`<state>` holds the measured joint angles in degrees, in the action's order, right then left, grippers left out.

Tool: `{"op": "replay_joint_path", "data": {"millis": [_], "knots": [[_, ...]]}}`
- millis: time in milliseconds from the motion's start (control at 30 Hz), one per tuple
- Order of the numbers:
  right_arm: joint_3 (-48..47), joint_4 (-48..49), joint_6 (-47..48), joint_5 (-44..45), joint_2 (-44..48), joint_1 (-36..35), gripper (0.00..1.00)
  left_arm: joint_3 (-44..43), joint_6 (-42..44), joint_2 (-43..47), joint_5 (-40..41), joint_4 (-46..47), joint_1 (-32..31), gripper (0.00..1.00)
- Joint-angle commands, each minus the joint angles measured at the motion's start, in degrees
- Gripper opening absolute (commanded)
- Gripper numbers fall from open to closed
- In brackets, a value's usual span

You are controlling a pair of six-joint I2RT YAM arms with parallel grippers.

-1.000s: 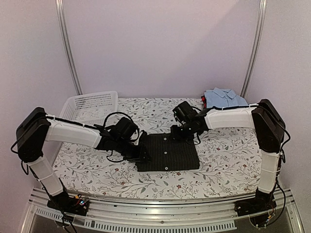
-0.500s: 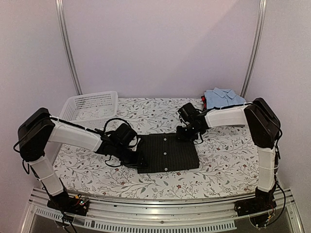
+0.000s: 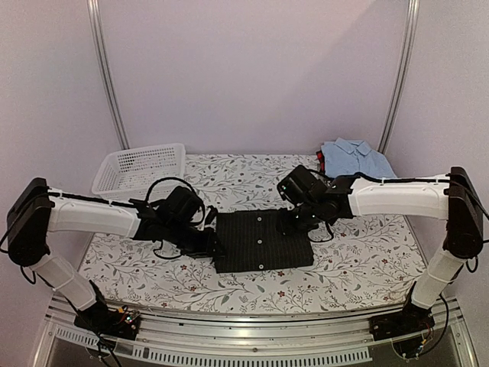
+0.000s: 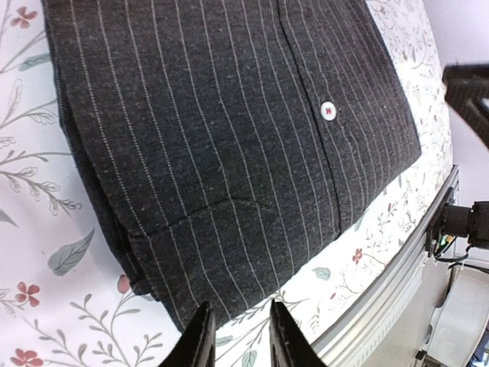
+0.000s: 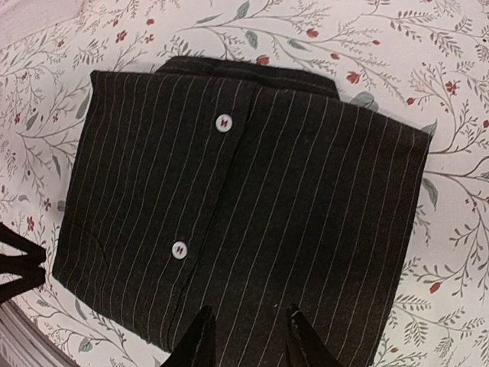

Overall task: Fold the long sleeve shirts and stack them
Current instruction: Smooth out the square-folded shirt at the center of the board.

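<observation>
The black pinstriped shirt [image 3: 263,239] is lying folded into a tidy rectangle, buttons up, in the middle of the counter [image 3: 359,252]. The left gripper [image 4: 239,336] is hovering at its left edge, fingers narrowly parted and holding nothing. The right gripper [image 5: 248,340] is hanging over its far right part, fingers also slightly apart and empty, probably to lift the bundle from both sides. Farther back, the light blue shirt [image 3: 353,155] is sitting folded in the right corner, likely the base for stacking.
</observation>
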<state>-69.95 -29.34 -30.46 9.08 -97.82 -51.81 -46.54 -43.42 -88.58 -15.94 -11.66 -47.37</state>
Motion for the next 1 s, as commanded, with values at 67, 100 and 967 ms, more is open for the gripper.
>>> {"op": "replay_joint_path", "data": {"millis": [67,100,967], "knots": [[8.7,-0.4,-6.8,-2.4,1.7,-3.7,0.22,1.9,0.0,1.9,0.7,-1.0,3.4,0.24],[11.2,0.9,-7.6,-2.8,2.0,-3.7,0.22,1.9,0.3,1.8,0.6,-1.0,4.0,0.24],[18.6,1.5,-13.1,0.2,15.0,-2.3,0.59,1.6,4.0,-6.4,-1.5,4.0,7.4,0.49]]}}
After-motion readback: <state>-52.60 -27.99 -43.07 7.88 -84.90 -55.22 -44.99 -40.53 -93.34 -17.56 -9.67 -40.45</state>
